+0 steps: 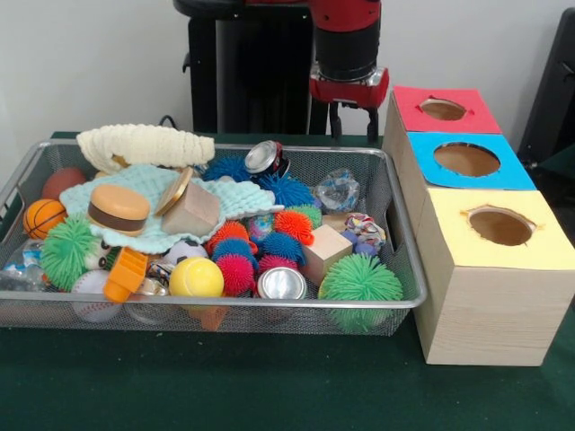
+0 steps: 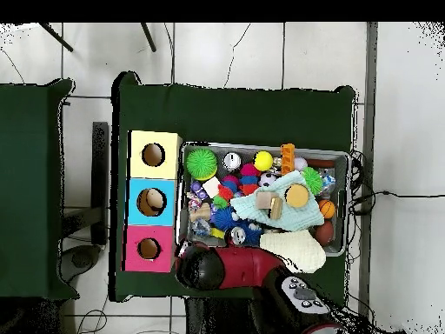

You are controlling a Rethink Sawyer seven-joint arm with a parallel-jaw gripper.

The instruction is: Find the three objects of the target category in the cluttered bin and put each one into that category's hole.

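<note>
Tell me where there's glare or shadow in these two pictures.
Front view: bright glare on the can top at the bin's near edge, soft shadow under the bin. Overhead view: even light, no strong shadows; the arm hides the bin's lower left corner.

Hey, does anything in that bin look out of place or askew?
Mostly ordinary clutter. The cream knitted cloth drapes over the wire bin's far rim instead of lying inside, and a drink can lies tipped on its side. Nothing has spilled onto the table.

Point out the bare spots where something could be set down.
Free: the green table in front of the wire bin, and the strip left of the three boxes in the overhead view. The bin is packed full. The gripper hangs behind it.
</note>
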